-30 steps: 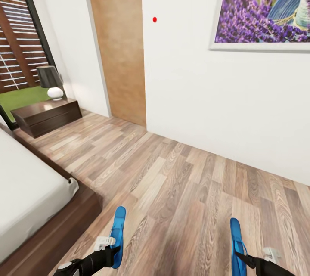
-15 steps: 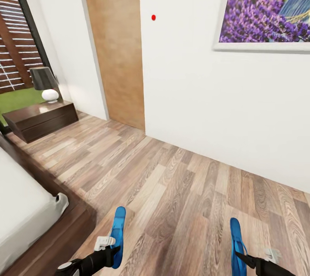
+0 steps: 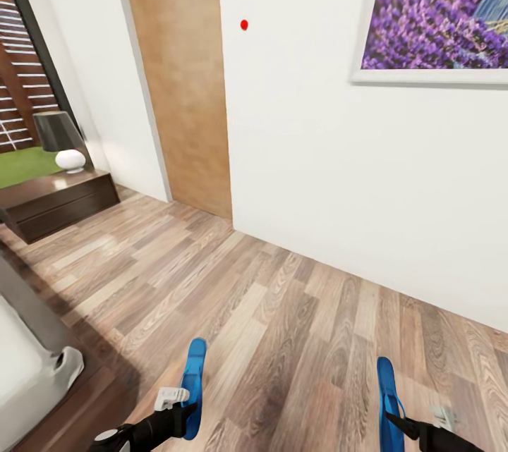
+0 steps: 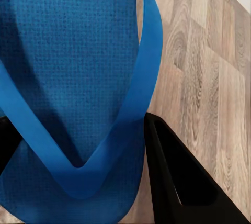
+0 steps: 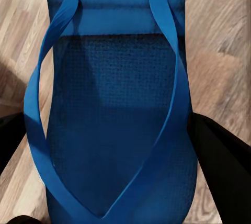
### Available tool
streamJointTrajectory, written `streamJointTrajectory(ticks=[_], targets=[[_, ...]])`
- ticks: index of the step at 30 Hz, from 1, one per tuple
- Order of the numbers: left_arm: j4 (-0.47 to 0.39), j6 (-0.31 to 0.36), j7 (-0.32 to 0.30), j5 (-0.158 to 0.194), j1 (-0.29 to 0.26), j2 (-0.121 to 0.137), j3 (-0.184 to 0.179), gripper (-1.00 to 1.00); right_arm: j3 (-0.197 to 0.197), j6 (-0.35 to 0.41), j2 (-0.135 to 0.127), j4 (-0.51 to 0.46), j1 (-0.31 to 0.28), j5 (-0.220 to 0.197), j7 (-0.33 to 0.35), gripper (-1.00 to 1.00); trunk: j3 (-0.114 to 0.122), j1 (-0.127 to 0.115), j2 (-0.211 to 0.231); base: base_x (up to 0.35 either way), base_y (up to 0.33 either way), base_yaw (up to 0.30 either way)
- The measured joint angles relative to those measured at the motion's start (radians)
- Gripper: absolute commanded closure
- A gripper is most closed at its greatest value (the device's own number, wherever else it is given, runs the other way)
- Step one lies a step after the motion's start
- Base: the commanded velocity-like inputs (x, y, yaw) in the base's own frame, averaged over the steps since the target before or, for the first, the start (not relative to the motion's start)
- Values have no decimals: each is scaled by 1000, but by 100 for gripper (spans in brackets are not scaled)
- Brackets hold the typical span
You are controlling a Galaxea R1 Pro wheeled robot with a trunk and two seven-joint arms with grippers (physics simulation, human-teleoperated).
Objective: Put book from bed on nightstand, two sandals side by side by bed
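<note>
From your head camera, you look down over a light wood-plank floor (image 3: pixel 282 311) toward a white wall (image 3: pixel 317 142) with a framed purple lavender picture (image 3: pixel 437 11) and a tan wooden door panel (image 3: pixel 180 78). At far left, a corner of the bed (image 3: pixel 35 381) shows its pale mattress and dark frame. Beyond it, a dark nightstand (image 3: pixel 56 199) carries a lamp (image 3: pixel 62 145) with a dark shade.

Low in this view, your left gripper (image 3: pixel 185 406) pinches one blue sandal (image 3: pixel 193 374) held on edge above the floor. Your right gripper (image 3: pixel 396 424) pinches the other blue sandal (image 3: pixel 386 395), also on edge. The two are well apart.

In your left wrist camera, the left sandal (image 4: pixel 73 77) lies between black fingers (image 4: pixel 178 177), strap facing you, floor beneath.

In your right wrist camera, the right sandal (image 5: pixel 115 114) sits clamped between black fingers (image 5: pixel 222 161) on both sides.
</note>
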Motion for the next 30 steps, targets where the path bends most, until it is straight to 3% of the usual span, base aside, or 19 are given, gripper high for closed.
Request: streamJointTrajectory(ticks=[30], targets=[[1, 0, 1, 0, 0, 0, 0, 100, 0, 0, 0, 0, -1, 0, 0, 100, 0, 0, 0, 310, -77, 21]])
